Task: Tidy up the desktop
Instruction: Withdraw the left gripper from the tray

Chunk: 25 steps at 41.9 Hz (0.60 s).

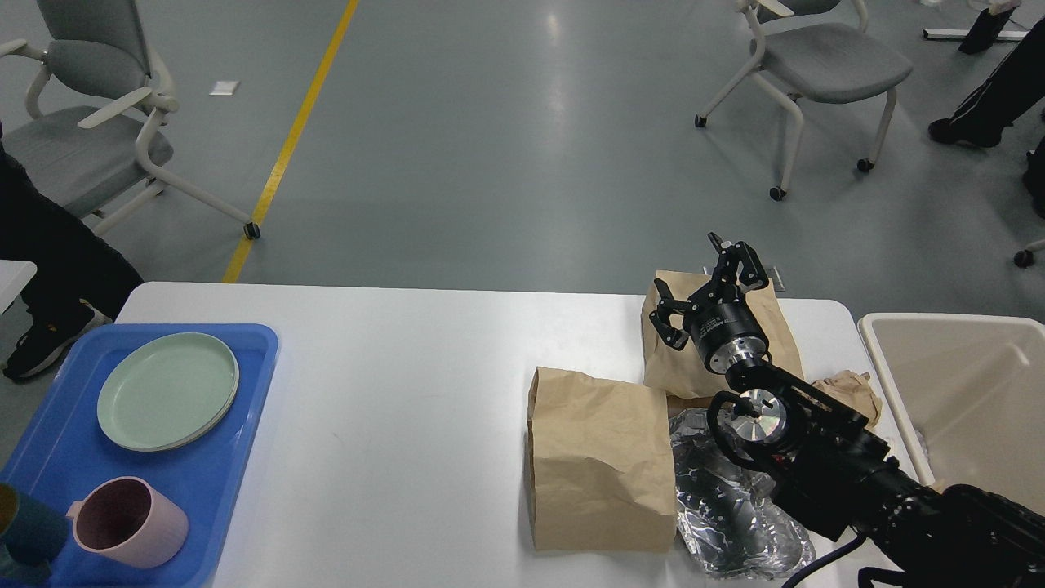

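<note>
The white desktop [408, 392] fills the lower view. A brown paper bag [600, 461] lies on it right of centre. A second brown bag [694, 367] stands behind it, with crumpled foil [722, 514] and a crumpled brown paper [853, 388] beside them. My right gripper [709, 282] is open and empty, held just above the far bag. My left gripper is out of view. On the blue tray [245, 384] at the left a green plate [167, 390] rests on a pink plate, with a pink mug [126, 523] in front.
A beige bin [955, 392] stands off the desk's right end. Grey chairs [90, 122] stand on the floor behind, with another chair [816, 65] at the right. A person's legs [49, 278] are beside the tray's far left. A dark cup [24, 531] sits at the tray's corner.
</note>
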{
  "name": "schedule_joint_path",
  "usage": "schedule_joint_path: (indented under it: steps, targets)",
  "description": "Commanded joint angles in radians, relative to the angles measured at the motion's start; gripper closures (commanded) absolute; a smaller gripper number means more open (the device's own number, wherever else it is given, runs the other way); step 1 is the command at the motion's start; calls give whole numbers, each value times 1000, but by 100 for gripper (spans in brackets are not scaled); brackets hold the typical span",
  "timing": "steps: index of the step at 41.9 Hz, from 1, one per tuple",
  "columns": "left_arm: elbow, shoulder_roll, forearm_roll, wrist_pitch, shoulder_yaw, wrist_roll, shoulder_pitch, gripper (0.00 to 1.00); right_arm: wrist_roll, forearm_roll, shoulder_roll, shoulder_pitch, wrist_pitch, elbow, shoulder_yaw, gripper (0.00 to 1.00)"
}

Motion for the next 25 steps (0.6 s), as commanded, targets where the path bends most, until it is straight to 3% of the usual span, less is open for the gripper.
schedule_joint_path:
  steps: [1,2,10,16,25]
  targets:
    - [4,-13,-2,15,-243,-34,114,4,0,0,-1,1,0,0,0,0]
    - [5,-15,-2,29,-346,-39,170,4,0,0,-1,-1,0,0,0,0]
    - [7,-21,0,77,-788,-37,318,3,0,0,0,1,0,0,0,0]
    - [7,-21,-2,84,-971,-39,387,3,0,0,-1,-1,0,0,0,0]
    - [7,-18,-2,87,-1157,-39,395,3,0,0,0,-1,0,0,0,0]
